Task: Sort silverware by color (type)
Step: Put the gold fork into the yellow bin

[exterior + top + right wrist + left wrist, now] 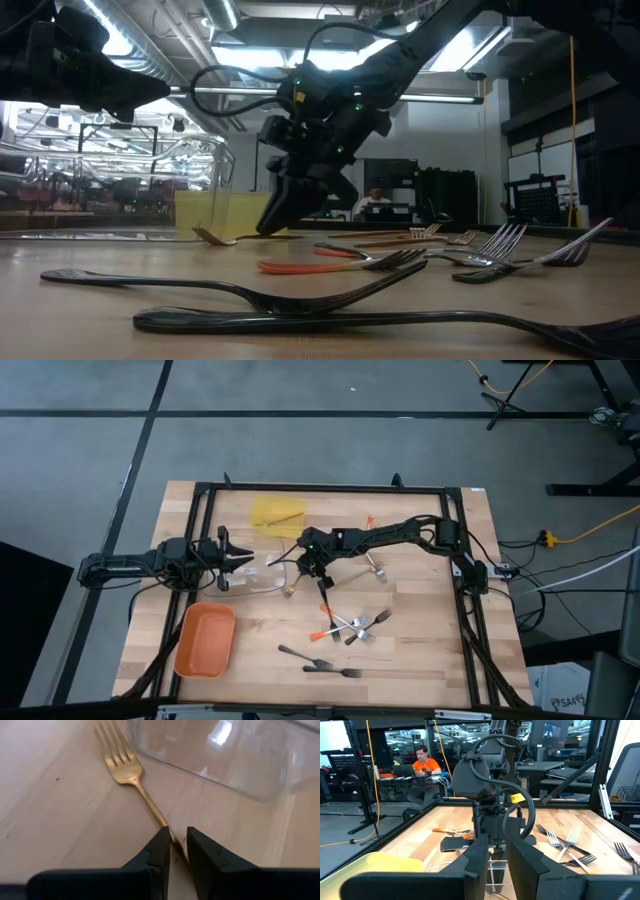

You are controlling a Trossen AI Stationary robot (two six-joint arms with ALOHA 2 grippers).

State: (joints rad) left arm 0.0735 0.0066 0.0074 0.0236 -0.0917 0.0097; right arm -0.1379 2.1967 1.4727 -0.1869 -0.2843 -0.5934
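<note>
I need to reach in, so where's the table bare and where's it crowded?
Bare wood lies right of the fork cluster toward the table's right edge, and between the yellow tray and the table's left edge. Crowded: mid-table, where both grippers meet by the clear tray, and the forks below.

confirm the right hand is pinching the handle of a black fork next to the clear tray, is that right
Not quite: the fork is gold-coloured, not black, as the right wrist view shows. Nor is it pinched yet: the right hand is still part open at its handle, next to the clear tray.
</note>
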